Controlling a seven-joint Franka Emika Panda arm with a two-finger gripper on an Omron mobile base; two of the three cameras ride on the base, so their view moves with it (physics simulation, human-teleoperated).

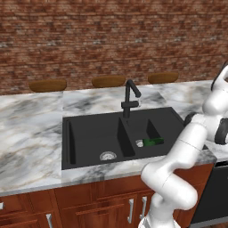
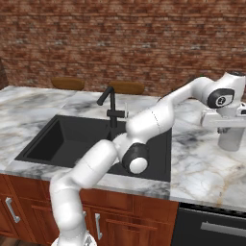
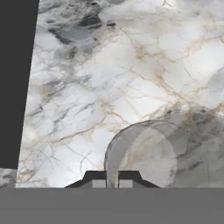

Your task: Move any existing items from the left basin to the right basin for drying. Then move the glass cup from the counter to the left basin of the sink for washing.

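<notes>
pale glass is what our end effector (image 3: pixel 112 183) has closed on: the see-through cup (image 2: pixel 232 138) stands on the marble tabletop (image 2: pixel 202 158) well to the right of the black sink (image 1: pixel 89 133), and in the hand view its rim (image 3: pixel 144 153) sits between the two dark tips, which stand narrow, pinched on the cup wall as far as we can judge. the cup looks still down on the tabletop, not lifted.

the green item (image 1: pixel 152 141) already lies in the narrower right basin (image 1: pixel 153 129), next to its drain, and the wider left basin (image 1: pixel 91 138) shows just its silver drain (image 1: pixel 107 156). so we judge the first half of the job done and the second half in hand, at the grasp of the cup.

next we would need a straight lift off the tabletop, then a long carry leftward past the right basin and the faucet (image 1: pixel 130 98), keeping the cup upright, and a gentle set-down in the left basin. a thin wall grip could slip or tip the cup.
</notes>
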